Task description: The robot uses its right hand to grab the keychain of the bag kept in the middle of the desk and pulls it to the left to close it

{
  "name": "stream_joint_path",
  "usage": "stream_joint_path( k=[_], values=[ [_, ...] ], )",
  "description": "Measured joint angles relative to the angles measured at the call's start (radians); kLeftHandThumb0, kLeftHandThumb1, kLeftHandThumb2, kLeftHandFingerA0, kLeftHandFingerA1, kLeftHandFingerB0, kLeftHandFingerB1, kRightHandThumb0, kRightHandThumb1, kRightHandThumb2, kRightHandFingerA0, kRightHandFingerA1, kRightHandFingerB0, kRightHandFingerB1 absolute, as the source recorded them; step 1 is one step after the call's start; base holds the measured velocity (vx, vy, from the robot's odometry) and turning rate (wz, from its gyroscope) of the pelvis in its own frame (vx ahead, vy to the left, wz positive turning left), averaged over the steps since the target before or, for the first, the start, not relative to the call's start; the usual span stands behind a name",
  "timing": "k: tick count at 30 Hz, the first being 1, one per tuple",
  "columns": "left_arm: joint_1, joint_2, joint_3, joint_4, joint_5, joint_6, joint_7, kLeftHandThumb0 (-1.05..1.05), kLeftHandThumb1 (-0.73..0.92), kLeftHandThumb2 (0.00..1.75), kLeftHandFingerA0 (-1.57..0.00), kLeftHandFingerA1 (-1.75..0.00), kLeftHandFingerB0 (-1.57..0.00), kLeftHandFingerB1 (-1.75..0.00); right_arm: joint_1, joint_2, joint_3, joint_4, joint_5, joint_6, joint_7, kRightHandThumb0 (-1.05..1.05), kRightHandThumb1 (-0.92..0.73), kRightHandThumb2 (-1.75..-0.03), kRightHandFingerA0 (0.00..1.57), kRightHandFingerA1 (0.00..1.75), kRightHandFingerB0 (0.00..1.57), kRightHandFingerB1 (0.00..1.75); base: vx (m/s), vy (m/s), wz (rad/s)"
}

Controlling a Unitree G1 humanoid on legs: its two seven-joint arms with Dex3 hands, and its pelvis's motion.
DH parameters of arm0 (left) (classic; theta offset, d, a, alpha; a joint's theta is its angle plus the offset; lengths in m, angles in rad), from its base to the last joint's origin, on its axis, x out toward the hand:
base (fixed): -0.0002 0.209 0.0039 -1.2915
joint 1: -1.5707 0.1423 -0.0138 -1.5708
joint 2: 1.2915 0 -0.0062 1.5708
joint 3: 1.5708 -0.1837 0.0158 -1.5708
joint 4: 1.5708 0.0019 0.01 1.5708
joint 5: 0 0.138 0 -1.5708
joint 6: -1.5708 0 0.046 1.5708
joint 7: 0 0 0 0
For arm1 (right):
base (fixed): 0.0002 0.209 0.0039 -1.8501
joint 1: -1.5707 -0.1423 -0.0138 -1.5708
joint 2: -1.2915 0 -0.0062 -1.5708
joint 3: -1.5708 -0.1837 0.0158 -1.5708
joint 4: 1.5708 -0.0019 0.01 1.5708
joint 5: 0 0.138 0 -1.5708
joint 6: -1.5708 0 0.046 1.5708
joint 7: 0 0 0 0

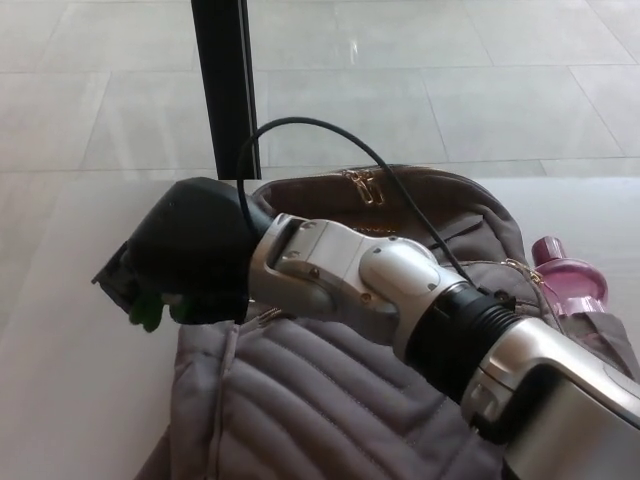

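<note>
Large pale grey floor tiles [450, 90] (faintly glossy) spread beyond the smooth off-white desk top [60, 330]; a black upright post [225, 85] rises behind it.

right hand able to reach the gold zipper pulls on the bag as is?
Probably yes: the gold zipper pulls lie uncovered, only the black cable arcs above them. The right hand sits past the bag at its left edge, so it must move right.

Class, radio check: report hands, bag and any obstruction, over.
Right hand at grey quilted fabric bag's left edge, grip hidden. Left hand out of view. Keychain visible. Pink plastic bottle right of bag, clear of hand.
</note>
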Motion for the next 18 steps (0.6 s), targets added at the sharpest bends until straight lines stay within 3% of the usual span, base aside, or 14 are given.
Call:
stream_joint_path(
  k=[1,2,4,7,12,13,14,15,16,17,18],
  values=[
    [0.000,0.000,0.000,0.000,0.000,0.000,-0.001,-0.81,0.80,1.21,-0.63,-0.67,-0.54,-0.60,-0.008,0.013,0.000,0.014,0.000,0.003,-0.003,-0.36,-0.60,-1.01,0.93,1.75,0.76,1.43,0.00,0.000,0.00],
    [-0.002,0.000,-0.001,0.000,0.000,0.000,-0.002,-0.90,0.92,0.88,-0.65,-0.63,-0.56,-0.51,-0.015,0.026,-0.001,0.027,0.001,0.005,-0.007,-0.35,-0.60,-1.01,0.95,1.75,0.76,1.41,0.00,0.000,0.00],
    [-0.004,0.000,-0.002,0.000,0.000,0.000,-0.003,-0.88,0.92,0.86,-0.64,-0.61,-0.57,-0.52,-0.026,0.052,-0.002,0.053,0.001,0.007,-0.012,-0.38,-0.63,-0.97,0.94,1.72,0.77,1.39,0.00,0.000,0.00],
    [-0.008,0.000,-0.003,-0.001,0.000,0.000,-0.003,-0.86,0.92,0.82,-0.67,-0.61,-0.61,-0.54,-0.032,0.079,0.002,0.085,0.001,0.014,-0.025,-0.39,-0.62,-1.06,0.99,1.75,0.74,1.61,0.00,0.000,0.00],
    [-0.007,0.000,-0.006,-0.001,0.002,0.000,-0.003,-0.87,0.92,0.83,-0.65,-0.60,-0.59,-0.53,-0.032,0.081,0.006,0.125,0.001,0.039,-0.054,-0.38,-0.63,-1.06,0.95,1.75,0.73,1.37,0.00,0.000,0.00],
    [-0.007,0.000,-0.008,-0.001,0.002,0.000,-0.003,-0.88,0.92,0.84,-0.63,-0.61,-0.58,-0.53,-0.032,0.081,0.006,0.133,0.001,0.042,-0.061,-0.38,-0.71,-1.03,0.95,1.73,0.68,1.31,0.00,0.000,0.00],
    [-0.007,0.000,-0.010,-0.001,0.002,0.000,-0.003,-0.88,0.92,0.82,-0.65,-0.61,-0.60,-0.54,-0.032,0.081,0.008,0.139,0.001,0.044,-0.069,-0.43,-0.75,-0.99,0.82,1.42,0.64,1.14,0.00,0.000,0.00],
    [-0.008,0.000,-0.011,-0.001,0.002,0.000,-0.003,-0.87,0.92,0.83,-0.63,-0.61,-0.60,-0.53,-0.032,0.081,0.010,0.145,0.001,0.047,-0.076,-0.42,-0.72,-1.00,0.82,1.40,0.69,1.11,0.00,0.000,0.00],
    [-0.010,-0.001,-0.012,-0.001,0.002,0.000,-0.003,-0.87,0.92,0.83,-0.63,-0.61,-0.60,-0.53,-0.032,0.081,0.009,0.151,0.002,0.051,-0.078,-0.42,-0.72,-1.00,0.82,1.40,0.69,1.11,0.00,0.000,0.00],
    [-0.011,-0.001,-0.013,-0.001,0.002,0.000,-0.003,-0.87,0.92,0.87,-0.63,-0.61,-0.56,-0.51,-0.032,0.081,0.008,0.155,0.002,0.055,-0.080,-0.41,-0.58,-1.15,0.89,1.62,0.80,1.34,0.00,0.000,0.00],
    [-0.012,-0.001,-0.013,-0.001,0.002,0.000,-0.003,-0.87,0.92,0.87,-0.63,-0.61,-0.56,-0.51,-0.032,0.081,0.008,0.160,0.003,0.058,-0.082,-0.41,-0.58,-1.15,0.89,1.62,0.80,1.34,0.00,0.000,0.00]
  ],
)
